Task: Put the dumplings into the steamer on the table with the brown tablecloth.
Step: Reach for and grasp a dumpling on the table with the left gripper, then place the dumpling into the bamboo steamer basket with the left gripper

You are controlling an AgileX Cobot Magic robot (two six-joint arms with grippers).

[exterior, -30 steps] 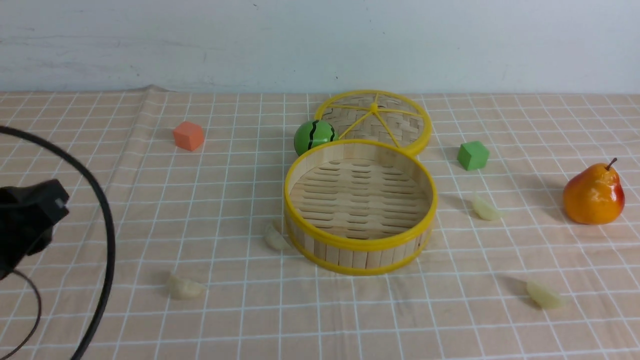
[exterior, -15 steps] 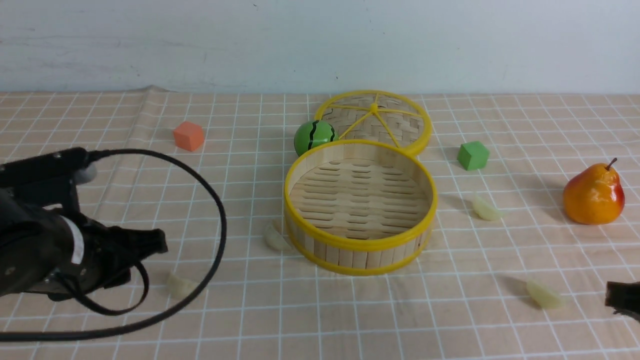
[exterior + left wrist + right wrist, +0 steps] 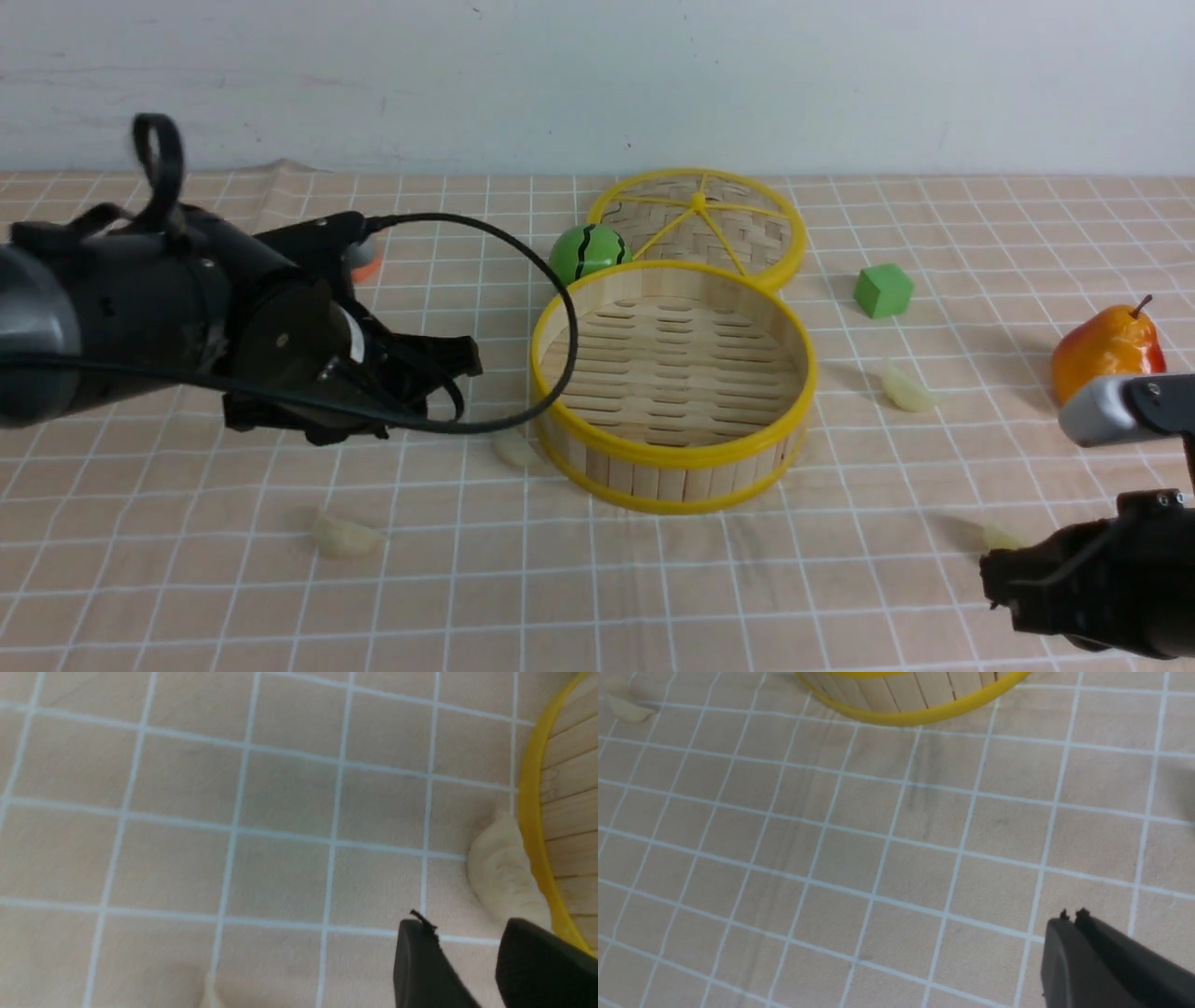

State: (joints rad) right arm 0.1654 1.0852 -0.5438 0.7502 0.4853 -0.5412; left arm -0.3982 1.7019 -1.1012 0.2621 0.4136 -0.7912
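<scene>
While L gripper (image 3: 467, 933) hangs w/ jaws narrowly apart, empty, near dumpling (image 3: 500, 877) beside steamer (image 3: 532, 812), R gripper (image 3: 1071, 919) is pinched closed.

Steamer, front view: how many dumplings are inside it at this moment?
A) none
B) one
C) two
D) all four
A: the steamer shows only its bare slatted floor. The dumplings lie outside it on the tablecloth, the nearest dumpling just beside its wall.

Tool (image 3: 467, 933), jaws parted, near dumpling (image 3: 502, 872) lying against steamer (image 3: 530, 812).
</scene>
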